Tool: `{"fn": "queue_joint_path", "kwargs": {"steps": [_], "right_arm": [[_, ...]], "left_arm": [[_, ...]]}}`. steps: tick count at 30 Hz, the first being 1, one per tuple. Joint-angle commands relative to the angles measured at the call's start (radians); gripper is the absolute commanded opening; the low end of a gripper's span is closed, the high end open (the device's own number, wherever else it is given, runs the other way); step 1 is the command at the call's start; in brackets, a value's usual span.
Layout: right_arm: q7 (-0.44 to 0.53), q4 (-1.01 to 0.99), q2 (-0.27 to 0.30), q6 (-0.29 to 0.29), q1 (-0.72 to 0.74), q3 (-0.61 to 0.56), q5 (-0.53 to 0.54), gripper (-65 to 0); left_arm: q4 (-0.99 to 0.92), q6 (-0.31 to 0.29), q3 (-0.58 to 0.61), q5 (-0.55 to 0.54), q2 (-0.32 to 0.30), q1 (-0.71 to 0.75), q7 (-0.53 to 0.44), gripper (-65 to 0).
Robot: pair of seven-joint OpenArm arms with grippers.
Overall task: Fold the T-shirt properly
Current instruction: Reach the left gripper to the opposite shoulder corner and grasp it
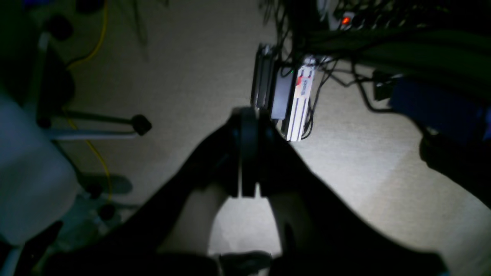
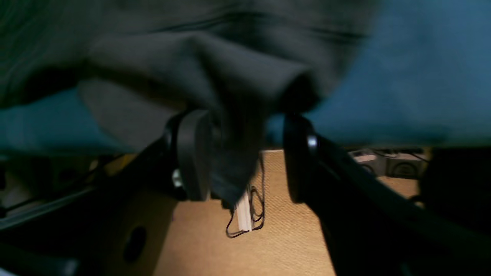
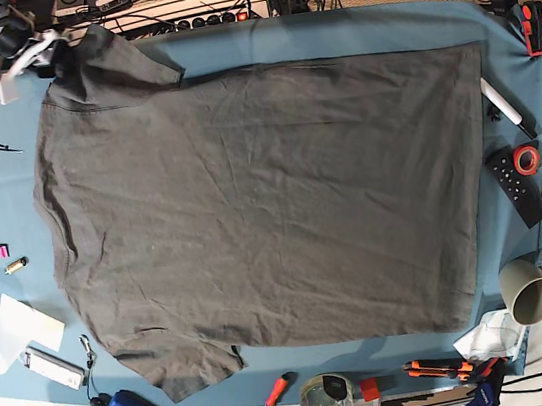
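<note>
The large dark charcoal-grey cotton T-shirt lies spread nearly flat on the counter covered by a teal-blue cloth sheet, filling the middle of the base view, with one short sleeve at the upper left and the other at the lower left. No fold is made yet, so the step in hand looks like taking the first hold on a sleeve.

In the upper left corner of the base view the right gripper sits at the sleeve. Its own camera shows the fingers spread wide, with a hanging fold of grey fabric between them, resting against one finger and not clamped.

The left gripper is off the counter, out of the base view, looking down at beige carpet; its fingers are clenched together on nothing.

Next, the right fingers should close on that sleeve edge and carry it inward across the body, while the left arm comes back to the upper right hem corner.
</note>
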Motion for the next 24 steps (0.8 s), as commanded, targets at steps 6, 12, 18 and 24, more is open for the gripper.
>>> {"fn": "queue_joint_path", "kwargs": {"steps": [6, 12, 18, 24], "right_arm": [[0.018, 0.015, 0.011, 0.005, -0.008, -0.003, -0.019, -35.6], [0.005, 0.015, 0.011, 0.005, -0.008, -0.003, -0.023, -35.7], [0.005, 0.015, 0.011, 0.005, -0.008, -0.003, -0.023, -35.7], [0.005, 0.015, 0.011, 0.005, -0.008, -0.003, -0.023, -35.6]], "left_arm": [[0.068, 0.005, -0.007, -0.003, -0.005, -0.077, -0.009, -58.0], [0.19, 0.005, -0.007, 0.06, -0.001, -0.101, 0.007, -40.4], [0.374, 0.009, -0.007, 0.091, 0.0, -0.127, 0.006, -40.5], [0.341, 0.006, -0.006, 0.092, 0.0, -0.228, 0.033, -40.5]]}}
